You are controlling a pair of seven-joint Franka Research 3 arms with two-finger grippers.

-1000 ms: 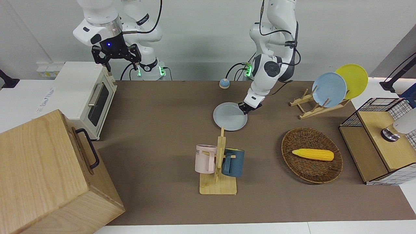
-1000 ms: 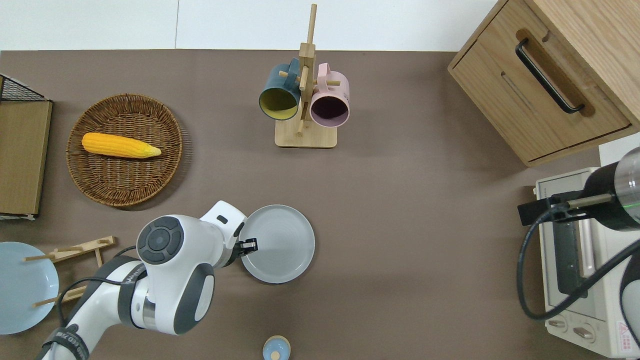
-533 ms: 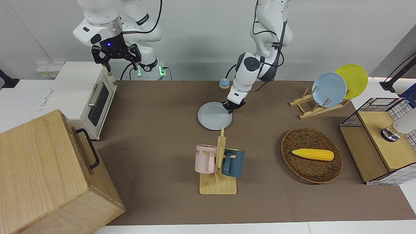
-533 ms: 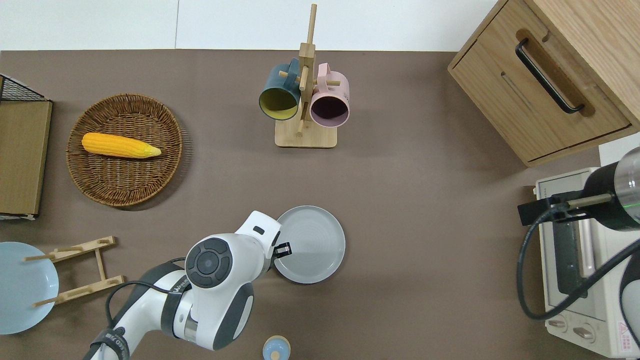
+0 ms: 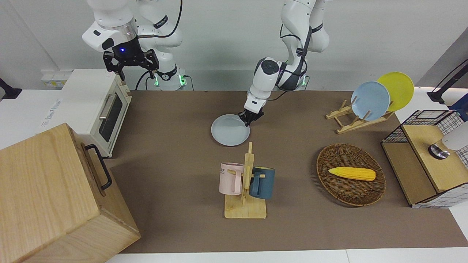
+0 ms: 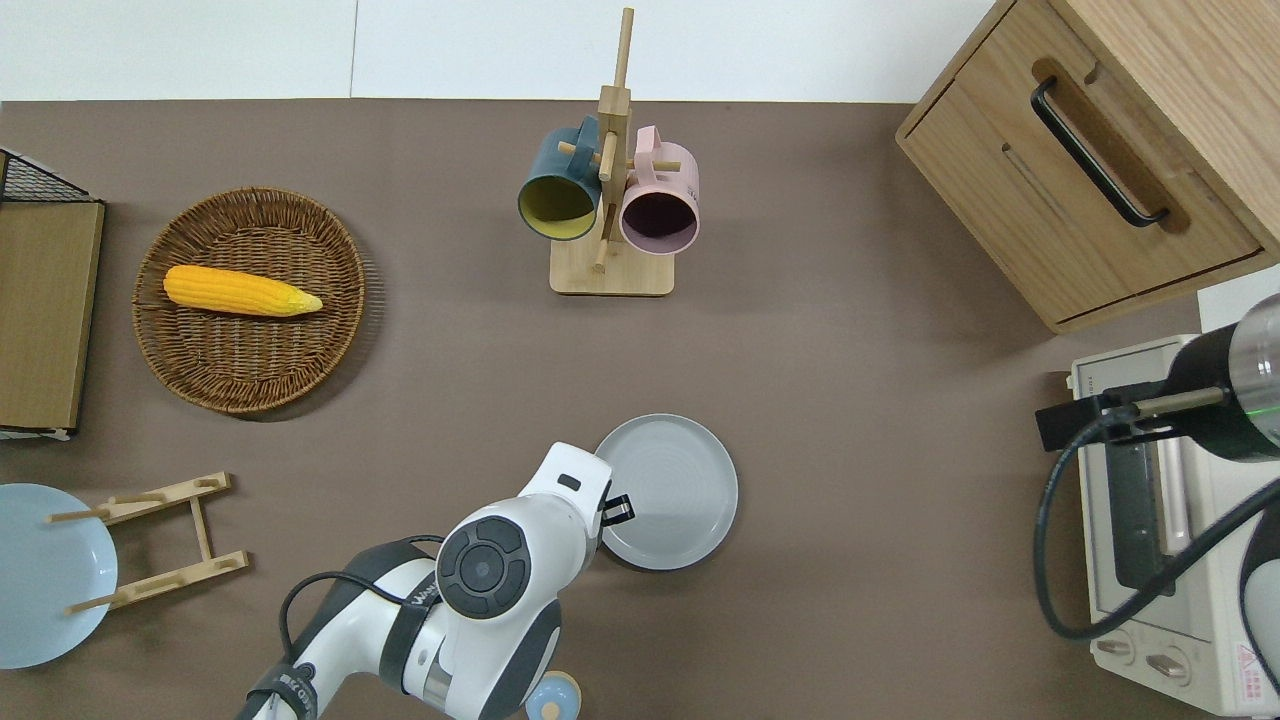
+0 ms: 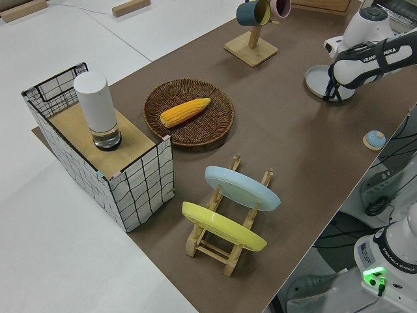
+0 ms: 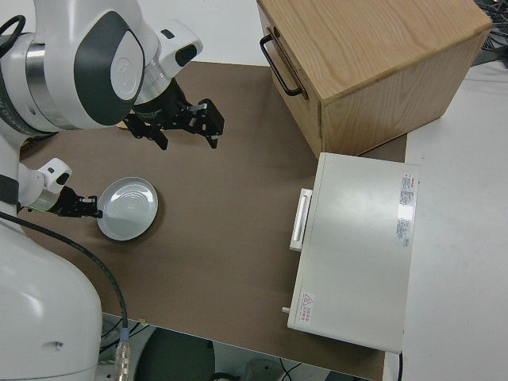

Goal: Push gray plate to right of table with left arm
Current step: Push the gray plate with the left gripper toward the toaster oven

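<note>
The gray plate (image 5: 229, 130) lies flat on the brown table (image 5: 175, 109), nearer to the robots than the mug rack. It also shows in the overhead view (image 6: 668, 490), the left side view (image 7: 322, 79) and the right side view (image 8: 127, 208). My left gripper (image 5: 249, 118) is low at the plate's rim on the side toward the left arm's end, touching it (image 6: 618, 508). My right arm is parked, its gripper (image 5: 132, 71) open and empty.
A wooden mug rack (image 5: 245, 182) with a pink and a dark blue mug stands farther from the robots. A wicker basket (image 5: 351, 190) holds corn. A rack with a sky-blue and a yellow plate (image 5: 369, 100), a toaster oven (image 5: 95, 106), a wooden cabinet (image 5: 55, 197), a small blue knob (image 5: 252, 94).
My left gripper has slid the gray plate across the table toward the right arm's end, staying at its rim throughout. The right arm has not moved.
</note>
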